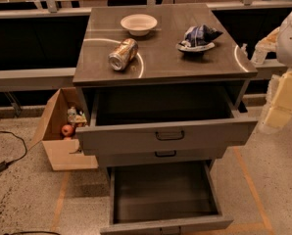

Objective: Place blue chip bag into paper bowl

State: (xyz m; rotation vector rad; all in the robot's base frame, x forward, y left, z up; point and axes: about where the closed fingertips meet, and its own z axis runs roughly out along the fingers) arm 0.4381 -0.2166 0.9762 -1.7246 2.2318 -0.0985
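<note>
1. Presently the blue chip bag (199, 35) sits crumpled on the right half of the counter (160, 65). It is well apart from the paper bowl (138, 24), which stands empty toward the rear left.
2. The robot arm (285, 94) hangs beside the counter's right side, at the edge of view. The jaws are out there with it, clear of the bag, and they are fully open. The bag itself lies free, so they have no hold of it.
3. Likely slip: puffed, creased foil gives a poor grip, so a shallow pinch could let the bag slide out mid-carry.
4. A gold-brown drink can (123, 54) lies on its side just in front of the bowl. A low sweep could nudge it, and it would probably roll.
5. The bowl looks light. Pressing the bag in off-centre could push it backward or tip its rim.
6. The bag looks about as wide as the bowl, so it may perch on the rim and fall off.
7. An upper drawer (165, 114) and a lower drawer (163, 195) gape open under the front edge and would swallow anything dropped there.
</note>
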